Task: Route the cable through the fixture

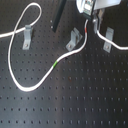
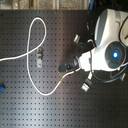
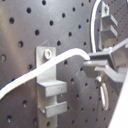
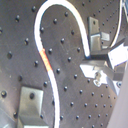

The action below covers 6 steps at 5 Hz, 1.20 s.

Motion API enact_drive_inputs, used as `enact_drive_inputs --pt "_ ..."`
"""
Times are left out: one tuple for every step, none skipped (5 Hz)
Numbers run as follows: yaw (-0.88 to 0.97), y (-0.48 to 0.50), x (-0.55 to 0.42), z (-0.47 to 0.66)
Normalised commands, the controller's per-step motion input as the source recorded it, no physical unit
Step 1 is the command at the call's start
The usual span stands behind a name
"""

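In the first exterior view the white cable [image 1: 37, 82] loops wide over the black bench [image 1: 75, 105], whose lowest quarter lies bare, and runs up beside the middle clip [image 1: 75, 37] to the tool [image 1: 91, 21] at the top edge.

In the second exterior view the arm [image 2: 107, 45] crowds the second exterior view's right.

In the first wrist view the tool's fingers [image 3: 102, 62] pinch the cable just beside a clip [image 3: 50, 82].

In the second wrist view the cable arcs away.
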Motion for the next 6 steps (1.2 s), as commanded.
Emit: enact_drive_inputs --pt "-0.07 -0.056 -0.091 -0.48" --pt "-0.08 -0.087 -0.041 -0.25" --pt "-0.2 -0.187 -0.063 -0.24" --pt "-0.65 -0.309 0.02 -0.05" --pt "-0.8 -0.267 0.071 -0.02" --pt "-0.83 -0.217 0.064 -0.03"
